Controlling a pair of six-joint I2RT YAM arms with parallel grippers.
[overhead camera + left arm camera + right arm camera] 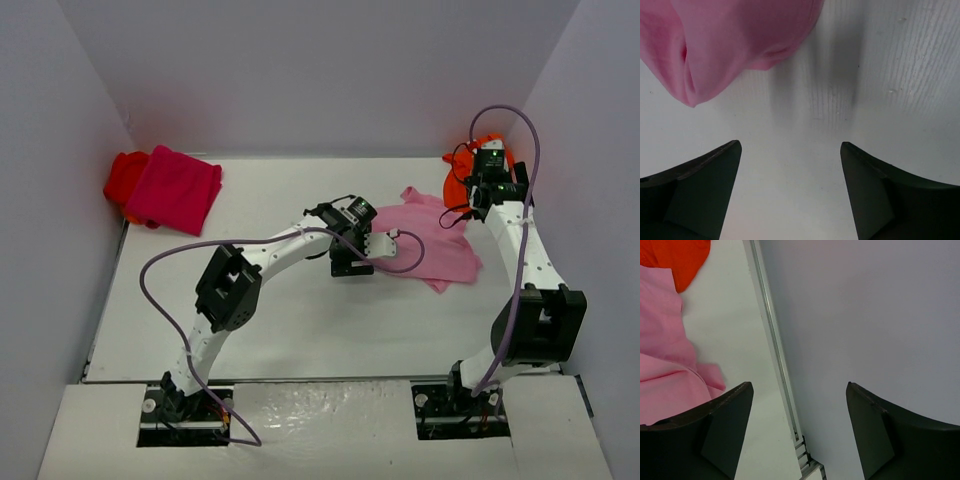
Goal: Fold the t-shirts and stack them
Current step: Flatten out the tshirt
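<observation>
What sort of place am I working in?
Probably a lab test cell: white table boxed in by plain walls, left arm and right arm bolted at its near edge, light pink t-shirt and magenta t-shirt laid out.

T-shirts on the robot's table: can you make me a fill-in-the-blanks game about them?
The magenta t-shirt lies in the far ____ corner of the table.
The orange t-shirt lies in the far ____ corner.
The left gripper, next to the light pink t-shirt, has its jaws ____.
Missing words: left, right, open.
</observation>
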